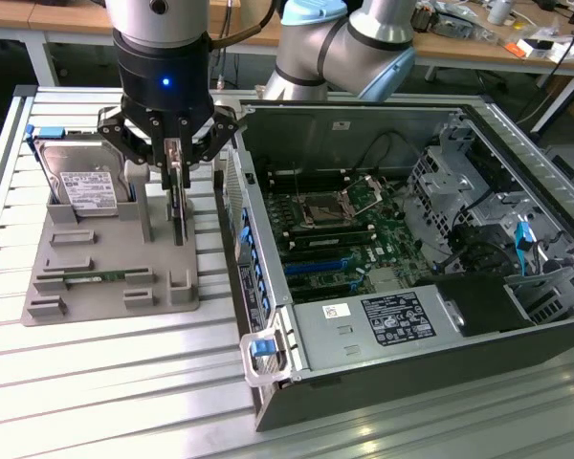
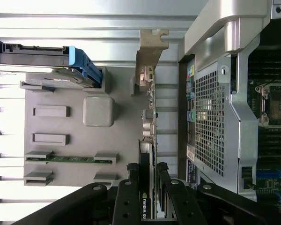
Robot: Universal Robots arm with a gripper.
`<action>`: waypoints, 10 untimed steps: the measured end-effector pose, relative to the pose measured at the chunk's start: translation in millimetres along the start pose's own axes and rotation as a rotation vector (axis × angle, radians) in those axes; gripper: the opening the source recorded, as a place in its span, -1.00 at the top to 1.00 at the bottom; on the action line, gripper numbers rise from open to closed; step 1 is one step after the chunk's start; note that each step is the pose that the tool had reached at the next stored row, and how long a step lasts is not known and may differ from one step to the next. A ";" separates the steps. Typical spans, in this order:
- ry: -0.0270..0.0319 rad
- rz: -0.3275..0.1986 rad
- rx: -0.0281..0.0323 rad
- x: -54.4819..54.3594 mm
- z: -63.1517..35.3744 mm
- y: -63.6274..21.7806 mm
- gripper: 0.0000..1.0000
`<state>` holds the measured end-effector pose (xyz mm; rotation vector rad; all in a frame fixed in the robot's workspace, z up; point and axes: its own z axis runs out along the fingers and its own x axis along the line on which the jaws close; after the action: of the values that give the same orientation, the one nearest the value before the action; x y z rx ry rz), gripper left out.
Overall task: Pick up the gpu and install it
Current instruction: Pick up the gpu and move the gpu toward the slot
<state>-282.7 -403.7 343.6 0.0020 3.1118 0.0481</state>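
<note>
The gpu (image 1: 179,226) is a slim black card held upright in my gripper above the grey holder (image 1: 96,253), at the holder's side nearest the computer case. My gripper (image 1: 175,184) reaches down over it from above. In the wrist view the gpu (image 2: 148,117) runs away from the gripper (image 2: 147,172) to its silver-beige bracket (image 2: 151,51). The black fingers (image 2: 132,174) press against both faces of the card's near end. The card's lower edge hangs free above the grey holder (image 2: 75,93).
A silver hard drive (image 1: 84,182) with blue rails stands at the holder's back, and a green memory stick (image 1: 91,277) lies in its front slot. The open computer case (image 1: 268,316) lies at the exterior view's right, its motherboard with blue slots (image 1: 323,268) exposed. Slatted metal table around.
</note>
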 end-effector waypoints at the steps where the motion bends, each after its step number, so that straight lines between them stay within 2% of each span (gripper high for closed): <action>1: -0.0001 0.000 -0.0001 0.0 0.0 0.0 0.47; 10: 0.0000 0.000 -0.0001 0.0 -1.5 0.0 0.47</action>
<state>-282.7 -403.7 345.1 0.0020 3.1118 0.0483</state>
